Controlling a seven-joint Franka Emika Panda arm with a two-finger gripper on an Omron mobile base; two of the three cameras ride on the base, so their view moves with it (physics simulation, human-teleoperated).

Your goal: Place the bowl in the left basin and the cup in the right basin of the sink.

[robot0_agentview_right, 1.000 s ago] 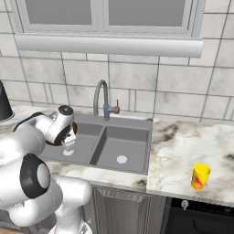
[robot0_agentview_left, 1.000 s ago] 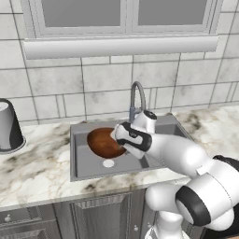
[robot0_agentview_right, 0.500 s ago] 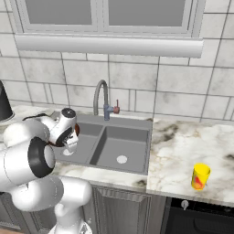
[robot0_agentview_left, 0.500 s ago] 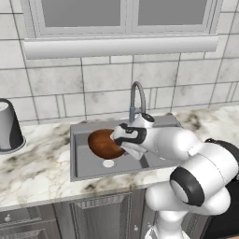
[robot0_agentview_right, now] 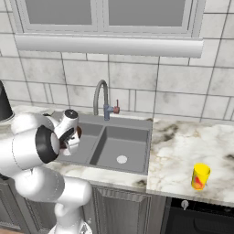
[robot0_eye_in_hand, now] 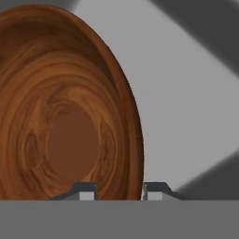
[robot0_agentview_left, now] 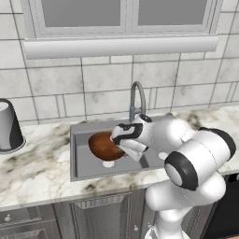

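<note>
Hand view: the bowl's (robot0_eye_in_hand: 65, 107) rim sits between the fingers (robot0_eye_in_hand: 85, 191).

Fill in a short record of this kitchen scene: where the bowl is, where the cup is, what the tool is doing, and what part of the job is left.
bowl: in the left basin, tilted over its drain
cup: upright on the counter, right of the sink
tool: fingers astride the bowl's rim
right basin: holds only its drain
left to do: cup into the right basin
</note>
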